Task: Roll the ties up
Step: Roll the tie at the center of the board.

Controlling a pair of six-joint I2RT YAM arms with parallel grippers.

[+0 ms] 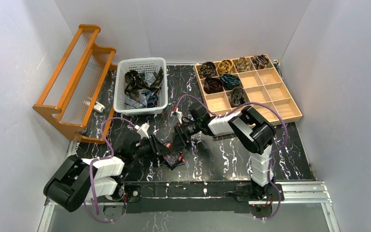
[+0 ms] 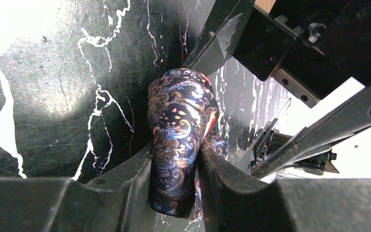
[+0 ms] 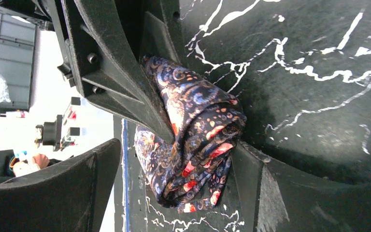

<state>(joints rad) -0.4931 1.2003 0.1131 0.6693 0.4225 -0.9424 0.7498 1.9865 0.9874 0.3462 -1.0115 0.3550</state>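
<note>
Tie rolling is partway, well short of done. Seven coiled ties (image 1: 212, 85) are sitting in the wooden compartment tray (image 1: 290, 109) at far right, one per cell: four filling the back row, two in the next row, one in the third. The other cells are showing bare wood. The white basket (image 1: 121, 92) at back centre is holding a heap of loose ties (image 1: 140, 88). The count isn't readable, but several rolls are likely left.

Current item is a dark blue paisley tie (image 2: 178, 125) with orange-red accents, loosely folded into a fat bundle, sitting low over the bench (image 1: 222, 155) at centre-front between the two arms. Whether it is touching the surface is unclear.

- **Left end effector (image 2: 176, 166):** it is clamping the bundle across its sides, both fingers pressing into the fabric, the jaws held partly apart by the bundle's bulk.
- **Right end effector (image 3: 174, 154):** it is standing wide open around the same bundle. One finger is touching the bundle and the other is standing clear with a visible gap, so it is gripping nothing.

Judgement: winding on this one is looking unfinished. Carrying it to a free cell is remaining, then repeating for the basket. Layers at the bundle's exposed end are looking loose, so it may be unwinding on transfer.
</note>
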